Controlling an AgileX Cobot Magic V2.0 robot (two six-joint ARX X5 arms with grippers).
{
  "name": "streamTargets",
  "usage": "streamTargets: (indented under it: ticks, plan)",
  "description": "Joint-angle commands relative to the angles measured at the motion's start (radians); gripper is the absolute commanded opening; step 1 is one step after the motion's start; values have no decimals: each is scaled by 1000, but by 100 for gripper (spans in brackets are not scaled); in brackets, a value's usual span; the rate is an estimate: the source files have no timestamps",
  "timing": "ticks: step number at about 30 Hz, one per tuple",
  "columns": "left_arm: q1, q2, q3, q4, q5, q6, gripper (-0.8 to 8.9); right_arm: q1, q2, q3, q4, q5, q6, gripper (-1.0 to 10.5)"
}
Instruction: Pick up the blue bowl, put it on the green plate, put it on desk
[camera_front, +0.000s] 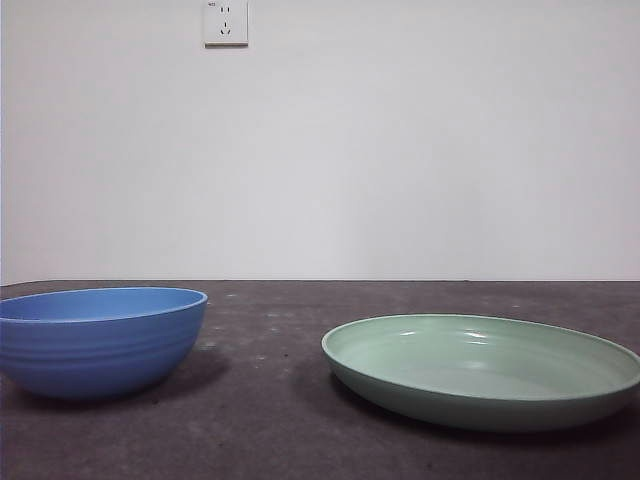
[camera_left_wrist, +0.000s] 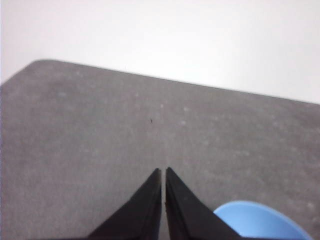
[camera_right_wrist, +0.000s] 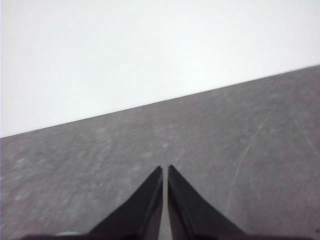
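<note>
Since it looks rigid, light and smooth-walled, the blue bowl (camera_front: 98, 340), sitting at the front view's lower left on the desk (camera_front: 270, 400), probably wants a pinch over its rim. Lower right lies the green plate (camera_front: 482, 370). The left gripper (camera_left_wrist: 163, 172) and right gripper (camera_right_wrist: 165, 170) are both closed, empty.
</note>
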Motion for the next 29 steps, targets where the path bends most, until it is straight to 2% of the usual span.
streamTargets:
  ticks: [1, 10, 16, 18, 23, 26, 29]
  plan:
    - [-2, 58, 105, -31, 1, -16, 15, 1, 58, 84, -62, -38, 44, 12]
    - [-2, 333, 468, -174, 80, 44, 15, 1, 309, 357, -247, -298, 21, 12]
    - [-2, 524, 648, -274, 261, 40, 15, 1, 462, 507, -294, -495, -30, 12]
    - [-2, 582, 690, -325, 330, 40, 15, 1, 507, 550, -328, -539, -51, 12]
    - [-3, 701, 730, -400, 518, 45, 19, 1, 632, 658, -475, -630, -164, 11]
    - [-3, 745, 730, -406, 555, 44, 20, 1, 687, 674, -529, -671, -213, 12]
    - [-3, 772, 730, -407, 555, 45, 29, 1, 724, 674, -565, -674, -235, 12]
